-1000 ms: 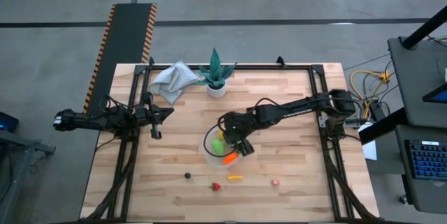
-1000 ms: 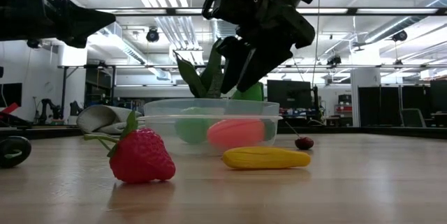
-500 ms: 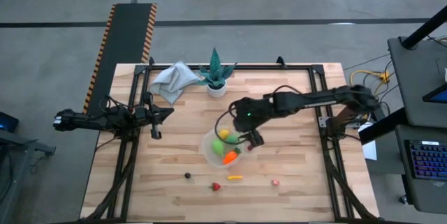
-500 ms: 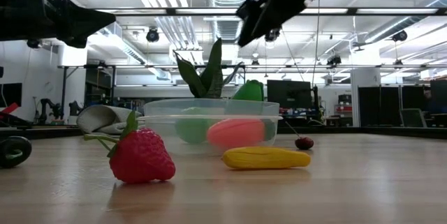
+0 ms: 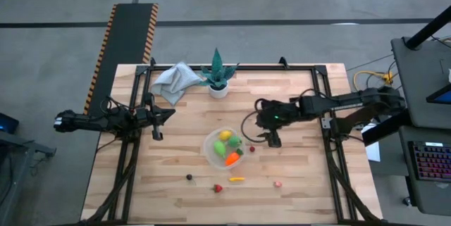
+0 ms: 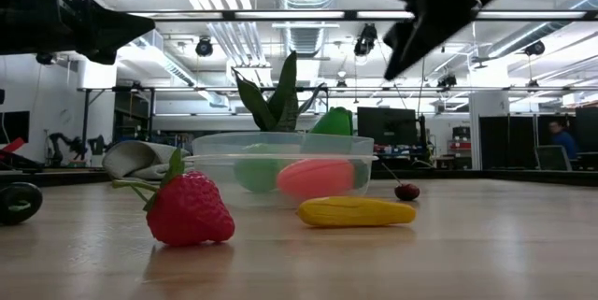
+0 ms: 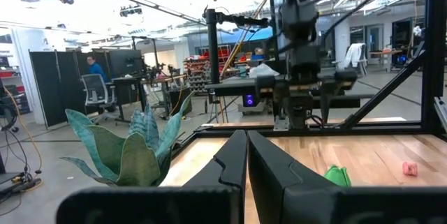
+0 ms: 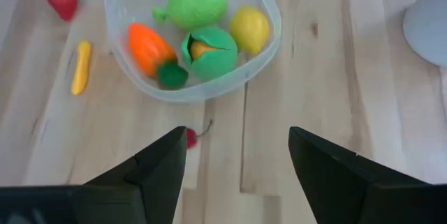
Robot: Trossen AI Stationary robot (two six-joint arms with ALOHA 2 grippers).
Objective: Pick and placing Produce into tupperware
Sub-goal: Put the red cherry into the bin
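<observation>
Right claw (image 8: 234, 158) hangs wide, empty, near the tupperware (image 8: 269, 39); a cherry (image 8: 190, 137) lies between.

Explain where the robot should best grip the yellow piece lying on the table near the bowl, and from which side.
Probably the middle of the yellow piece, coming straight down from above. It lies flat and long on the table, clear of the bowl, so fingers closing across its narrow width should hold best.

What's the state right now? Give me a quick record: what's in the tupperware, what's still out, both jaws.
in tupperware: carrot, lemon, two green pieces
on table: strawberry, yellow piece, cherry, dark berry, pink piece
right gripper: open, empty, beside the tupperware
left gripper: shut, waiting at the left edge
</observation>
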